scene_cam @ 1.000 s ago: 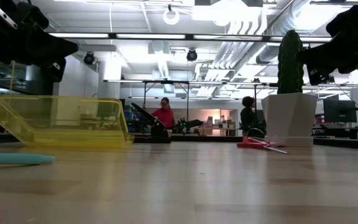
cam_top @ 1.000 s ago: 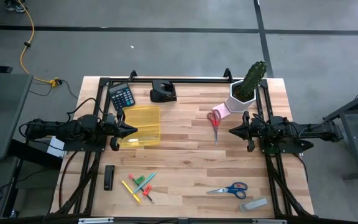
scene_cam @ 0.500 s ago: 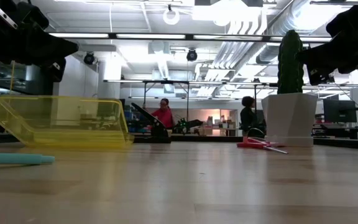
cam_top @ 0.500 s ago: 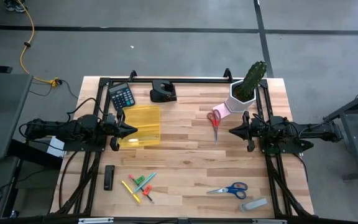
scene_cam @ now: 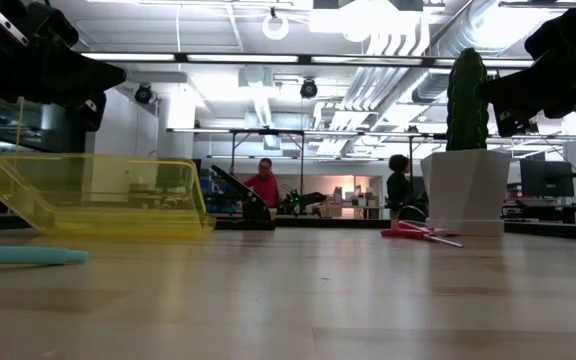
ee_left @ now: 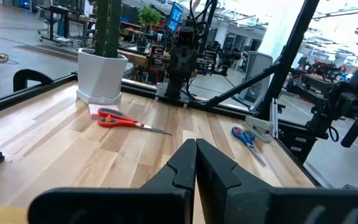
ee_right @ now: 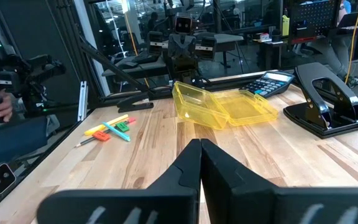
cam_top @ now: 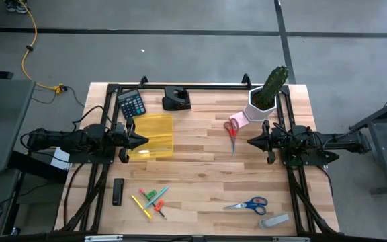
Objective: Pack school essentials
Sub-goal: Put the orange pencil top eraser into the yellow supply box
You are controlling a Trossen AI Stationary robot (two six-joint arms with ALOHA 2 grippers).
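The pale wooden plank surface (cam_top: pixel 200 175) carries everything, framed by a black metal rig, with the two dark arms parked at mid-depth on either side, probably a neutral waiting pose, since nothing looks packed yet. The left gripper (cam_top: pixel 142 141) hangs over the left edge of the clear yellow plastic box (cam_top: pixel 153 135), its fingers (ee_left: pixel 191 163) pressed together on nothing; the right gripper (cam_top: pixel 252 142) hovers just right of the red-handled scissors (cam_top: pixel 232 130), fingers (ee_right: pixel 199 162) likewise clenched and empty. The box lies open at the far left, seemingly the container meant to receive the items. At the far right stands a green cactus in a white pot (cam_top: pixel 266 94), with a pink square note pad (cam_top: pixel 238 119) touching its base and the red scissors beside that. Along the far edge sit a black calculator (cam_top: pixel 132 103) and a black hole punch (cam_top: pixel 176 99). Near right lie the blue-handled scissors (cam_top: pixel 248 204) and a grey bar-shaped object (cam_top: pixel 274 220); near left, a loose cluster of thin green, red and yellow pens (cam_top: pixel 152 199) and a small black oblong (cam_top: pixel 117 191). No readable brand or lettering shows.
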